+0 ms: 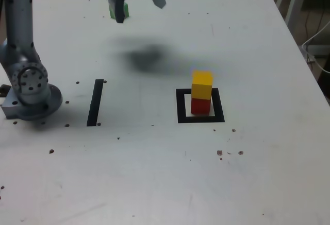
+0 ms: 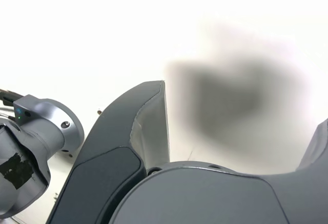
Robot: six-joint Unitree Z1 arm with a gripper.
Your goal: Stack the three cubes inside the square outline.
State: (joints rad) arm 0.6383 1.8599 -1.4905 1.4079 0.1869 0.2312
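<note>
A white table (image 1: pixel 247 163) with small dark specks was seen from above. On it, a black square outline (image 1: pixel 182 117) with a white centre held two stacked cubes: a red cube (image 1: pixel 200 106) at the bottom and a yellow cube (image 1: pixel 202 84) on top. To their left in the exterior view lay a straight black strip (image 1: pixel 95 103). Near the table's far edge sat a green cube (image 1: pixel 126 11), outside the outline and partly hidden behind the pincer (image 1: pixel 143 13). The pincer was wide open, its curved grey fingers apart with nothing between them, and it hung above the table, casting a soft shadow (image 1: pixel 144 57). The arm's round grey base (image 1: pixel 38 104) stood at the exterior view's left. No brand, label or writing could be read.
</note>
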